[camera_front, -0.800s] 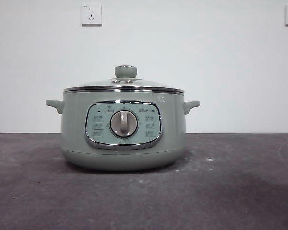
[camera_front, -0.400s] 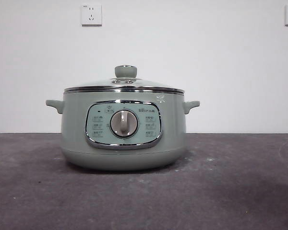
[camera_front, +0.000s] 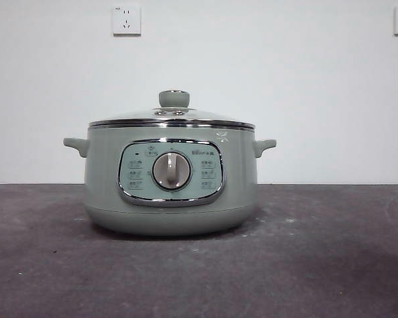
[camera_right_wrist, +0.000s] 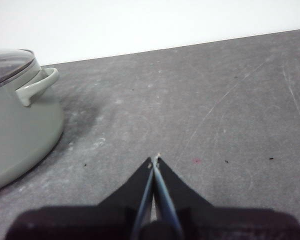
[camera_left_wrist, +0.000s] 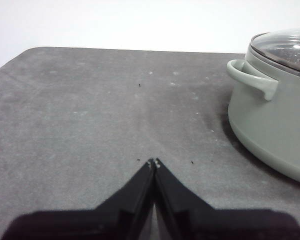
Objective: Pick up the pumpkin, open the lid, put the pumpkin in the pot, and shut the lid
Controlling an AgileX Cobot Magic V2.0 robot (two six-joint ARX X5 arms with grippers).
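Left tool (camera_left_wrist: 153, 162): jaws pressed together, tips meeting, nothing between them; poised above bare bench, well apart from the pot, on the side of one pot handle.
Right tool (camera_right_wrist: 154, 161): jaws pressed together, tips meeting, nothing between them; poised above bare bench, well apart from the pot, on the side of the opposite pot handle.
Bench (camera_front: 331, 265): dark grey, scuffed surface with pale specks; carries the pot.
Pot (camera_front: 170, 179): pale sage-green, standing upright on the bench; one small handle on each side.
Front panel (camera_front: 170, 172): chrome-framed, on the pot wall facing the front view camera; round silver dial (camera_front: 171, 170) at its centre.
Lid (camera_front: 172, 118): clear glass with steel rim, seated level on the pot rim, closed; sage-green knob (camera_front: 174, 99) upright at its centre.
Pumpkin: not visible in any view; whether it lies inside the pot cannot be told through the glass.
Wall (camera_front: 285, 79): white, behind the pot; one socket (camera_front: 126, 20) above the pot, a second at the upper corner.
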